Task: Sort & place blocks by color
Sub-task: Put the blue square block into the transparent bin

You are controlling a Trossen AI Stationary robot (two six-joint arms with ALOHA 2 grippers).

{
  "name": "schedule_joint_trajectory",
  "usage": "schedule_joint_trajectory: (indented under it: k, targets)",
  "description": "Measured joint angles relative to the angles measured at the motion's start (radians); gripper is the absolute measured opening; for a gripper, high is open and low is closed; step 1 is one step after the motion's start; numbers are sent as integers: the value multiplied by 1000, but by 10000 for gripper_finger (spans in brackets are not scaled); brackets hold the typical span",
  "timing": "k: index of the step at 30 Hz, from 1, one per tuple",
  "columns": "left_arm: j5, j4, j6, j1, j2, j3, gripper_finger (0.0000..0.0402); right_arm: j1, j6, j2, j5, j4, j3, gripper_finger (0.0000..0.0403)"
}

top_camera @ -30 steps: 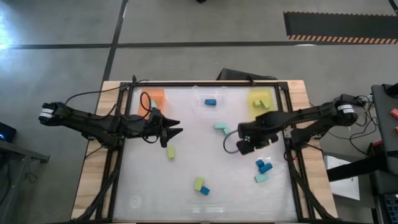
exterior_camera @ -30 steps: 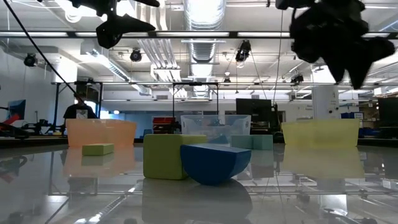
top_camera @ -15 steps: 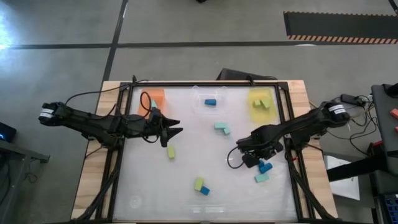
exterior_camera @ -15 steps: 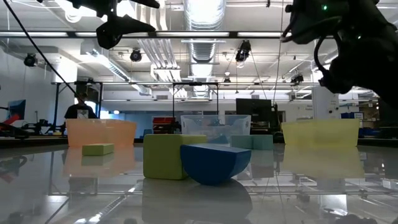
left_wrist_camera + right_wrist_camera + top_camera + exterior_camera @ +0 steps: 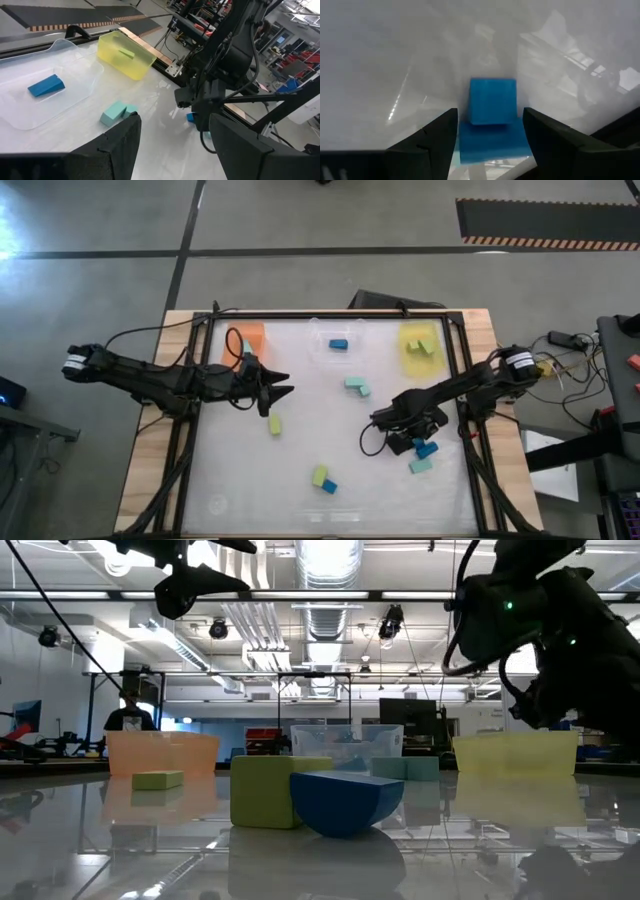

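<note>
Reaching low over the right side of the desk (image 5: 300, 480), my right hand (image 5: 418, 442) has its fingers spread, one to each side of a dark blue block (image 5: 492, 100) that sits on a second blue block (image 5: 492, 141); neither finger touches it. From above, these blue blocks (image 5: 427, 448) lie just beside a pale teal block (image 5: 420, 466). My left hand (image 5: 283, 391) hangs above the left-centre of the desk, its fingers also spread and holding nothing. Below and just in front of it lies a yellow-green block (image 5: 274, 425). Another pale teal block (image 5: 356, 387) lies near the desk's middle. Toward the near edge, a yellow-green block (image 5: 319, 476) touches a dark blue block (image 5: 329, 487). Along the far edge stand an orange tray (image 5: 250, 332), a clear tray (image 5: 322, 350) holding a blue block (image 5: 339, 344), and a yellow tray (image 5: 408, 358) holding yellow-green blocks (image 5: 422, 346). In the low view, a person (image 5: 127, 716) stands in the room beyond.
</note>
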Motion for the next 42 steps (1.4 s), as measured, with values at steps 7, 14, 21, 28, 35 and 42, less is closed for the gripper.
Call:
schedule_joint_trajectory:
  k: [7,14,21,28,35,42]
  targets:
    - [0,0,0,0,0,0,219,0,-15,34,-6,55,0,210]
    - [0,-1,0,0,0,-1,219,0,0,35,-12,86,0,168]
    - [0,-2,0,0,0,-1,219,0,4,32,-11,91,0,122]
    - [0,-2,0,0,0,-1,219,-13,1,8,9,108,0,131]
    - [0,-2,0,0,0,-1,219,-75,-16,-72,88,112,50,127]
    - [0,-1,-3,0,0,-1,219,-185,-118,-116,215,121,190,127]
